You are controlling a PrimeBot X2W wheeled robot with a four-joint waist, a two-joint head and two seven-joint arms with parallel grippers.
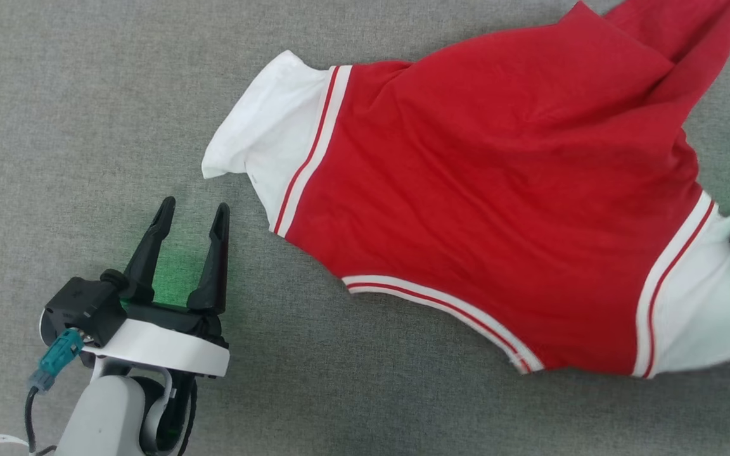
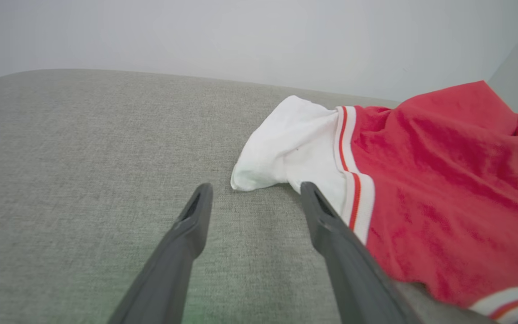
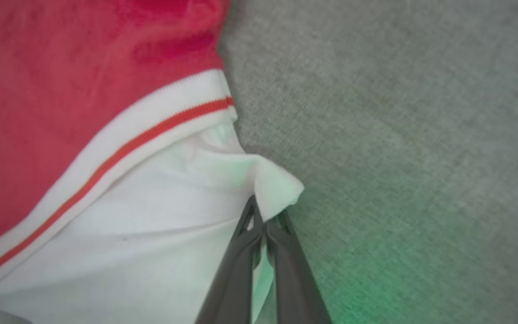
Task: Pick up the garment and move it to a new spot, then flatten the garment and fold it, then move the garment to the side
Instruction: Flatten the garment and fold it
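Surrounding the garment: we see one grey woven surface [image 1: 86, 95] on every side of the garment [image 1: 492, 209]. In the left wrist view a pale wall [image 2: 241, 36] rises beyond the garment.
Garment, position: spread across the grey surface, red body rumpled with folds. One white sleeve end [image 1: 263, 133] sticks out on the robot's left side and the other white sleeve end [image 1: 701, 304] on its right.
Trim: double white stripes cross where each sleeve end meets the red body, and they also run along the garment's near hem.
Obstructions: we note nothing lying on the garment. The grey surface between it and the left gripper is bare.
Green glow: a faint green tint [image 1: 175, 266] falls on the grey surface beside the garment, under the left gripper. A similar tint shows by the other sleeve end.
Left gripper [image 1: 194, 207]: just beside the garment's left sleeve end, apart from it, fingers pointing past it.
Left jaws: spread wide, gripping nothing.
Cable: a teal connector [image 1: 61, 354] hangs off the left wrist, on the side away from the garment.
Right gripper [image 3: 265, 216]: at the outer corner of the garment's right sleeve end.
Right jaws: clenched together, with white sleeve fabric pinched between the fingers [image 3: 236, 265].
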